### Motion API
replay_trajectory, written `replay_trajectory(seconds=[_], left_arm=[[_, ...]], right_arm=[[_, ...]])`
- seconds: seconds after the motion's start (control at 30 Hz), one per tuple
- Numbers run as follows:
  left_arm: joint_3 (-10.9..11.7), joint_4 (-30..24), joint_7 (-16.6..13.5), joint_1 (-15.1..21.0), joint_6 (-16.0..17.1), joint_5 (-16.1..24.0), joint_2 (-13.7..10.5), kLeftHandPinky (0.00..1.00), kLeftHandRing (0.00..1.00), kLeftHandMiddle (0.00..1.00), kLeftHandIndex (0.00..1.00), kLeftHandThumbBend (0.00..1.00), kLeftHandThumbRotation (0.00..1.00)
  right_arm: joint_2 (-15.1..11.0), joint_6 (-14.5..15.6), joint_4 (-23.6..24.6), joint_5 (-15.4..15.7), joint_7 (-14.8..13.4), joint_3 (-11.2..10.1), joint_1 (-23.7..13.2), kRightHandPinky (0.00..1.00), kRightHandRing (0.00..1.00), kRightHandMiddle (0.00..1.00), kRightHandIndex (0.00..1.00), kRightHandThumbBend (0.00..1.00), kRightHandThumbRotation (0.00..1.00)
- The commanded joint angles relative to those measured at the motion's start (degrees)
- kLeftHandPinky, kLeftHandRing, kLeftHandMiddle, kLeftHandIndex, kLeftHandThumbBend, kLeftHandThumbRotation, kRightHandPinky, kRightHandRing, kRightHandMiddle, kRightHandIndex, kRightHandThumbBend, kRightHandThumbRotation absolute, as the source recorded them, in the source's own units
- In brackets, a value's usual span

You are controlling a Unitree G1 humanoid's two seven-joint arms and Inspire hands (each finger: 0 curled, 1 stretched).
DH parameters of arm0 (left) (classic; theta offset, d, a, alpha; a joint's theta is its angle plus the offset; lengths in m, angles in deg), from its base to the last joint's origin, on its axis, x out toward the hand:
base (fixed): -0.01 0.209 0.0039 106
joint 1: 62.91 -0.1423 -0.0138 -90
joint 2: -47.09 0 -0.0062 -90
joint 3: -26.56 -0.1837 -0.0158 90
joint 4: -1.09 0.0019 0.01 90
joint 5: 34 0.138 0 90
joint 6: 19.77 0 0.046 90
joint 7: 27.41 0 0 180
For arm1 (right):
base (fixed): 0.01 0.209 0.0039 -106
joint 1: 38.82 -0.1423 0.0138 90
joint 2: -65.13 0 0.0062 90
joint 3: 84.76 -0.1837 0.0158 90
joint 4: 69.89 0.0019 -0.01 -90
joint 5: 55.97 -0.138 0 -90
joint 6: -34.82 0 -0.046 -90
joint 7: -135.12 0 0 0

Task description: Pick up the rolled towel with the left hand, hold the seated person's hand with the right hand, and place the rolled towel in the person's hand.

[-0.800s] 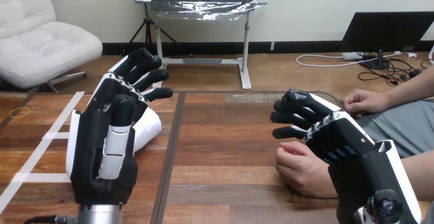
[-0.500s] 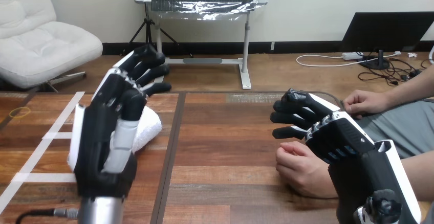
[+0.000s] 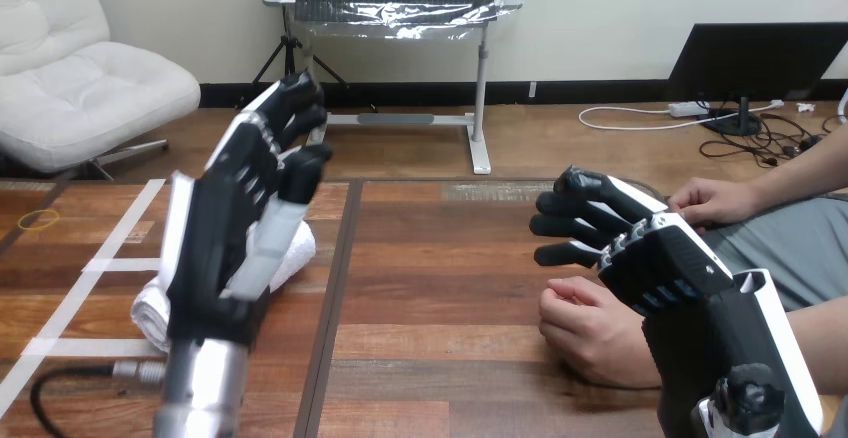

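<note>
A white rolled towel (image 3: 290, 248) lies on the table's left part, mostly hidden behind my left hand (image 3: 235, 228). That hand is raised above the towel with its fingers partly bent, holding nothing. My right hand (image 3: 640, 253) hovers at the right, fingers relaxed and spread, over the person's hand (image 3: 590, 328), which rests loosely curled on the table. I see no finger of mine wrapped round it. The person's other hand (image 3: 715, 200) lies farther back at the right edge.
White tape strips (image 3: 75, 298) mark the table's left part. A dark seam (image 3: 335, 288) runs down the table between the towel and the person's hand. A yellow rubber band (image 3: 38, 220) lies at the far left.
My left hand has shifted sideways and turned a little, its fingers pointing upward, uncovering the towel's near end. My right hand has barely moved. The person's hands have stayed put.
</note>
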Motion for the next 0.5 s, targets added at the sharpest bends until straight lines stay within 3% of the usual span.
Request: replay_trajectory(seconds=[0.0, 0.23, 0.47], left_arm=[[0.7, 3.5, -1.8, 7.8, -0.5, 2.8, -1.7, 0.89, 0.96, 0.95, 0.90, 0.91, 0.77], [1.0, 8.2, -5.2, 12.6, -2.8, 7.2, -3.5, 0.97, 0.99, 0.99, 0.95, 0.92, 0.78], [1.0, 14.4, -7.8, 17.6, -4.2, 9.8, -5.0, 1.00, 1.00, 1.00, 0.97, 0.90, 0.78]], right_arm=[[0.1, -0.1, 0.6, -0.5, -0.1, -0.5, -3.6, 0.69, 0.77, 0.80, 0.82, 0.96, 1.00], [0.2, 0.0, 0.6, -0.1, -0.4, -0.6, -3.8, 0.69, 0.77, 0.79, 0.82, 0.97, 1.00], [0.2, 0.1, 0.6, -0.2, -0.3, -0.6, -3.9, 0.69, 0.76, 0.79, 0.82, 0.97, 1.00]])
